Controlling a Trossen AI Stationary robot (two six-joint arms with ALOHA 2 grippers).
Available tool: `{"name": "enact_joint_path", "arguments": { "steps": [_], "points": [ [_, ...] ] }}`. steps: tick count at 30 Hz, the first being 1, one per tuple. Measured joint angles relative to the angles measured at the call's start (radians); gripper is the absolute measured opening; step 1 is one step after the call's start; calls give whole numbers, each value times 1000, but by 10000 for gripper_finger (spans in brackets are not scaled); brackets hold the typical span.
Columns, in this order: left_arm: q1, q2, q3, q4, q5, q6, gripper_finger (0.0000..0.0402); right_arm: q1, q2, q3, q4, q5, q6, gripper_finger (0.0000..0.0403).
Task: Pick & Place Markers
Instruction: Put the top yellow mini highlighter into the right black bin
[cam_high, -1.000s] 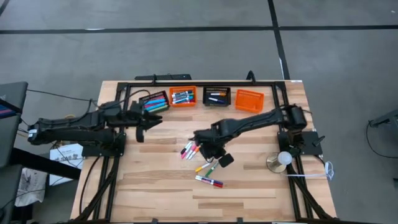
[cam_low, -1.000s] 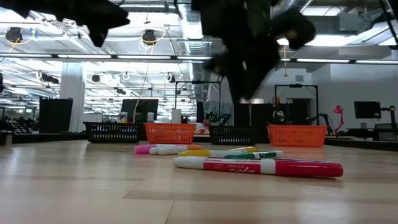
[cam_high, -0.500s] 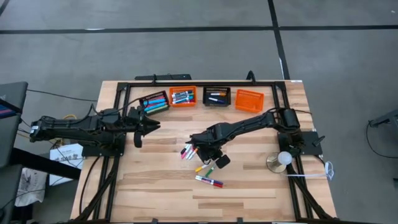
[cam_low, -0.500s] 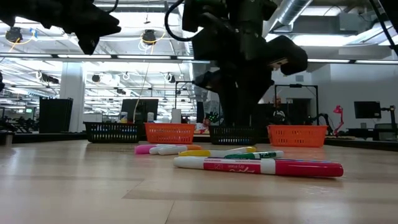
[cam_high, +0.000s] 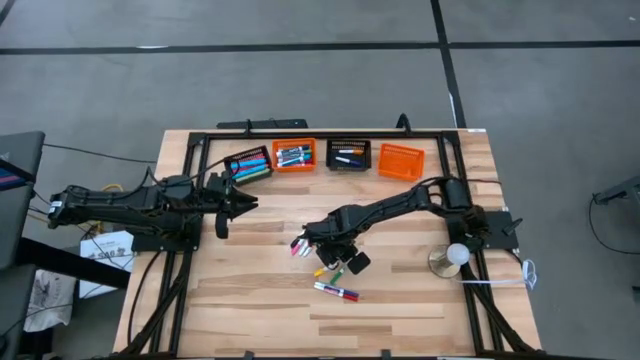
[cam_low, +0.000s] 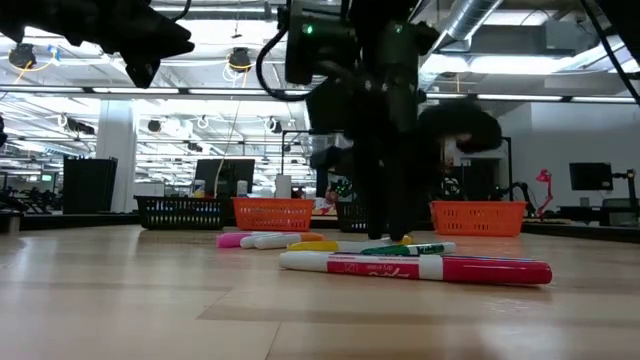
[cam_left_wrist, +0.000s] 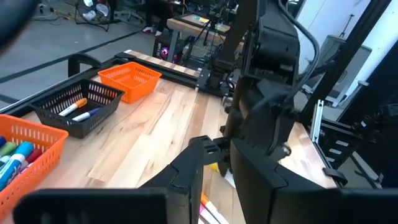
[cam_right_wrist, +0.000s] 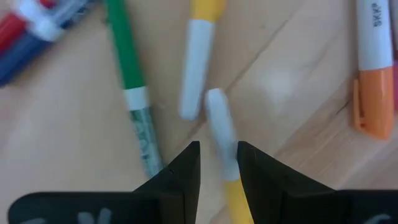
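Right gripper (cam_right_wrist: 217, 163) low over the loose markers (cam_high: 330, 270), fingers slightly apart astride a yellow marker (cam_right_wrist: 222, 149).
Several markers already fill the far baskets (cam_high: 295, 166); about seven remain mid-table.

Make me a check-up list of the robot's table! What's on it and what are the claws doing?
Surface: wooden table, bare planks in front.
Job's things: loose markers mid-table; more in three of four baskets at the back.
Clutter: a lamp-like stand on the right.
Claws: right claw down over a yellow marker, fingers straddling it; left claw waiting near the baskets.
Cables: bundles down the left side.
Surroundings: grey floor, papers at left.
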Motion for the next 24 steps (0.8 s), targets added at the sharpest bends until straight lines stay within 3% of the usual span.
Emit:
{"name": "enact_joint_path", "arguments": {
  "steps": [13, 22, 24],
  "points": [
    [0, 26, 0, 0, 0, 0, 80, -2, 34, 0, 11, 28, 15, 93],
    [0, 26, 0, 0, 0, 0, 80, -22, 28, 5, -28, 38, 94, 18],
    [0, 26, 0, 0, 0, 0, 80, -31, 27, 23, -70, 37, 95, 17]
  ]
}}
